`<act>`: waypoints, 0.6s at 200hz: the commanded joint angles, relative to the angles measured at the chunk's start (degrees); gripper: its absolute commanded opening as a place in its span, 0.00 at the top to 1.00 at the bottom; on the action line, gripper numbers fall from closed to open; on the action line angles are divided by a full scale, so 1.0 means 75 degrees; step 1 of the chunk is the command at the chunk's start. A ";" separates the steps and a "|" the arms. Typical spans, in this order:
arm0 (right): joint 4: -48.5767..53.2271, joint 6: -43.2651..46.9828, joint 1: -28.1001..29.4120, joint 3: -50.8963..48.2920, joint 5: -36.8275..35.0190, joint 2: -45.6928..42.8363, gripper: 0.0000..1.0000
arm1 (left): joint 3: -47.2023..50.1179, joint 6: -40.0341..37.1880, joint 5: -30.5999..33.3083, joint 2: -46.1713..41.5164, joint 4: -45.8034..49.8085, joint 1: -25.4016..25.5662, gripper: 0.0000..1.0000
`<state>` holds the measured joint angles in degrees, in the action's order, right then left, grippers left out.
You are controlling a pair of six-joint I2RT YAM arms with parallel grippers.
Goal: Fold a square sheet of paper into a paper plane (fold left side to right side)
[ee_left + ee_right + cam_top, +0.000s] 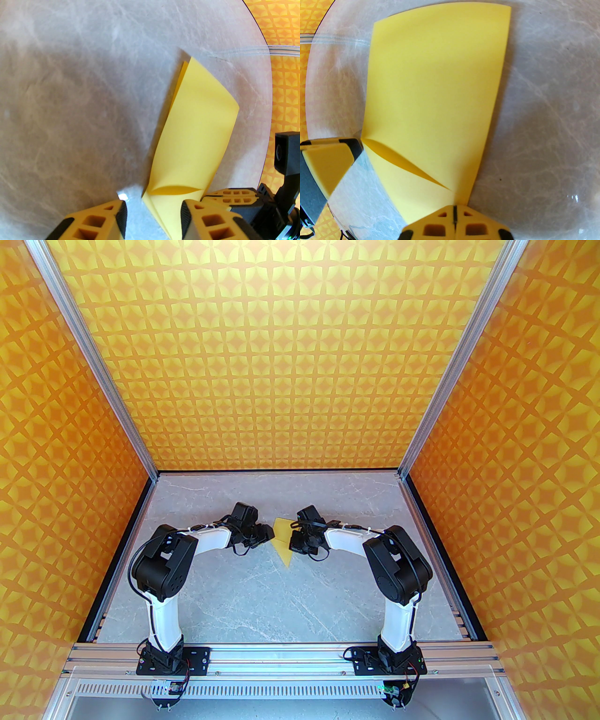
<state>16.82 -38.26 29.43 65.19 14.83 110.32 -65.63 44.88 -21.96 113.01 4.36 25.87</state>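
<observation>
grey marbled bench [262, 605] is carrying the whole scene, with an aluminium rail [281, 655] running along its near edge. on that rail the left arm [161, 577] and the right arm [398, 577] are standing bolted, each rising and bending inward so that the two are nearly meeting over the middle of the bench. between them the square sheet of paper [282, 542] is lying on the bench, plain bright yellow and doubled over on itself. its upper layer is bulging a little, leaving a shallow pocket gaping close to the claws. the right claw [454, 219] is sitting at the sheet's narrow end with its fingers [438, 226] pressed together. the paper is running straight into their tips, so the claw is pinching the sheet there. the left claw [153, 219] is standing spread, with a corner of the sheet lying in the gap and the pads not closing on it. beyond the paper, bare bench is stretching back to the orange-yellow star-patterned walls [300, 357], which aluminium posts [440, 394] are framing.
</observation>
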 commanded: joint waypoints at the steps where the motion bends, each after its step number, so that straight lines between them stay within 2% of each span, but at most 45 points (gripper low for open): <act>1: 0.0066 0.0050 -0.0022 -0.0210 -0.0003 0.0232 1.00 | -0.0301 -0.0193 0.0068 0.0178 0.0087 0.0008 0.57; 82: 0.0089 0.0027 -0.0020 -0.0147 0.0036 0.0302 1.00 | -0.0505 -0.0198 -0.0248 0.0391 0.0194 0.0090 0.59; 120: 0.0066 0.0016 -0.0021 -0.0130 0.0026 0.0302 1.00 | -0.0379 -0.0138 0.0290 0.0226 0.0514 0.0075 0.59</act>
<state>16.60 -38.26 29.43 65.06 14.96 110.32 -69.06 44.51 -22.00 115.11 5.87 26.24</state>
